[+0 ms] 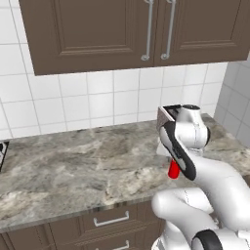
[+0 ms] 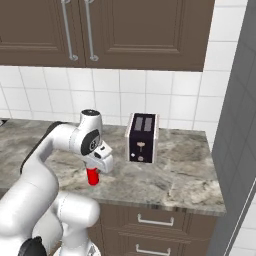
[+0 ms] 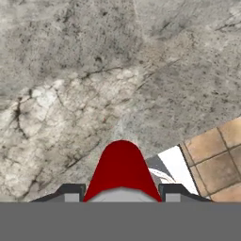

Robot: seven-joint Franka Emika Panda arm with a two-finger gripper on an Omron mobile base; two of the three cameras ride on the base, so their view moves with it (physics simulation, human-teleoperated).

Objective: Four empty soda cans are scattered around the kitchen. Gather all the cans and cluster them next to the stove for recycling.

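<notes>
Grey marbled stone makes up the counter (image 1: 73, 166), which runs below dark brown wall cabinets (image 1: 122, 29) and a wall of white square tiles (image 1: 97, 102). Brown drawer fronts (image 2: 160, 220) with silver handles sit under the counter's edge. A dark toaster (image 2: 142, 138) stands upright on the counter near the back wall, well to the right of the arm in the right base view. The gripper (image 2: 95, 172) points down over the front part of the counter and is clamped on a bright red can (image 2: 92, 176), held upright between the fingers. In the hand view the can (image 3: 121, 169) sits between the two fingertips (image 3: 70, 192), above the stone, with tan floor tiles (image 3: 216, 160) past the counter's edge.
</notes>
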